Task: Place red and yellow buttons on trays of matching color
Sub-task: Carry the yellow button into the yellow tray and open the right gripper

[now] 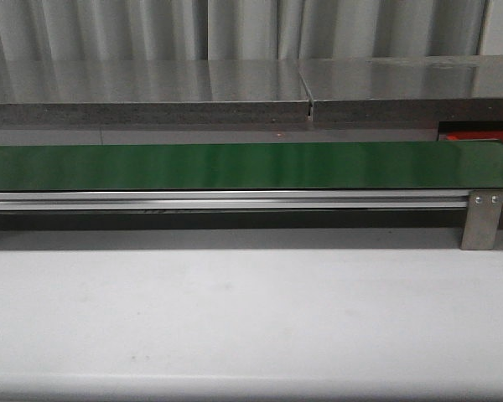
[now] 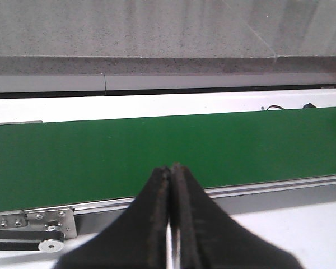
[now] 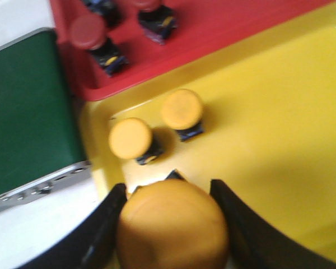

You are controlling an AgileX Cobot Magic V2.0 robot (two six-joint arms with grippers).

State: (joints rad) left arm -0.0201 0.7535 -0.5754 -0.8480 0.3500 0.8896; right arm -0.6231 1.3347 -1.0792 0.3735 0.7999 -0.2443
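Yellow button [image 3: 171, 227] in right end effector [image 3: 169, 224], above yellow tray [image 3: 280, 112] near rim

Front view low, facing belt [image 1: 235, 165] — shared with close wrist views; right blurred, probably nearest.

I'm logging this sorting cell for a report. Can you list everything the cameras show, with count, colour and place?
conveyor belt: one, green, running across the table in front of the robot
yellow tray: one, beside the belt's end
red tray: one, next to the yellow tray
yellow buttons: three; two resting in the yellow tray, one held over it
red buttons: at least two seen in the red tray, partly cut off
table: one, white, under the belt
left gripper: black, shut, empty, above the belt's edge
right gripper: black, shut on a yellow button
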